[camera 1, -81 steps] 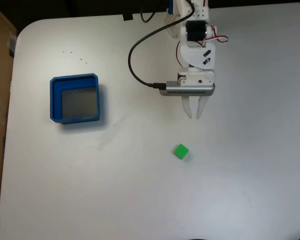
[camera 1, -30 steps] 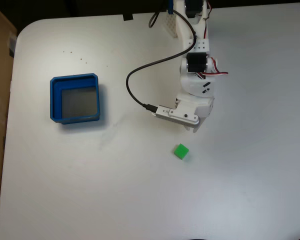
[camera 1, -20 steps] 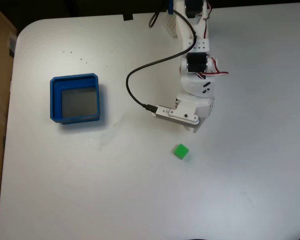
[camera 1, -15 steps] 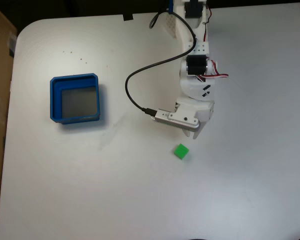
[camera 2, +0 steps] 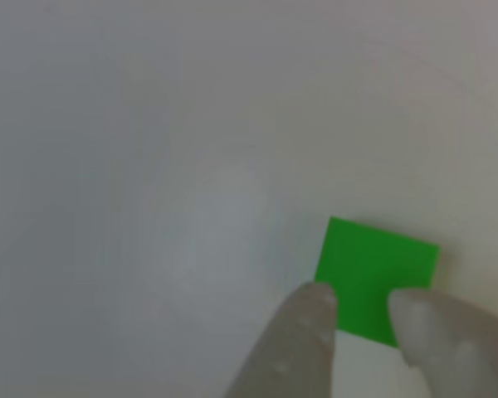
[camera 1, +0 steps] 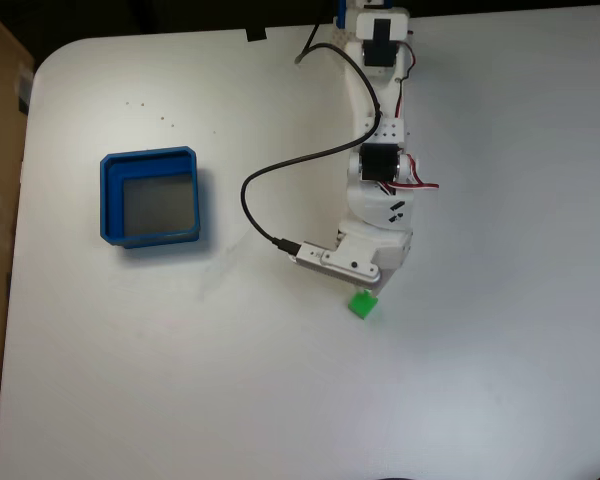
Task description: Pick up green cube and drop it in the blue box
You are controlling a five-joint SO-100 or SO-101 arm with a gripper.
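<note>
A white tabletop (camera 1: 480,380) with rounded far corners fills the fixed view, which looks straight down. A white robot arm (camera 1: 380,150) reaches from the middle of the far edge towards the centre of the tabletop, with black servo blocks along its length and a black cable (camera 1: 270,170) looping out on its left side in this view down to a grey camera module (camera 1: 332,258) mounted near the wrist. The blue box (camera 1: 152,198), a shallow square tray with thick blue walls and a grey floor, sits towards the left edge of the tabletop, well apart from the arm. The green cube (camera 1: 362,304) lies on the tabletop near its centre, just below the arm's wrist, whose housing partly overlaps the cube's upper edge. In the other view, close to the surface, the claw (camera 2: 365,311) enters from the bottom edge with two pale, blurred fingertips (camera 2: 303,332) narrowly parted, both overlapping the near edge of the green cube (camera 2: 373,265). Whether the tips touch the cube or hang above it cannot be told; the cube rests flat on the tabletop (camera 2: 149,166).
</note>
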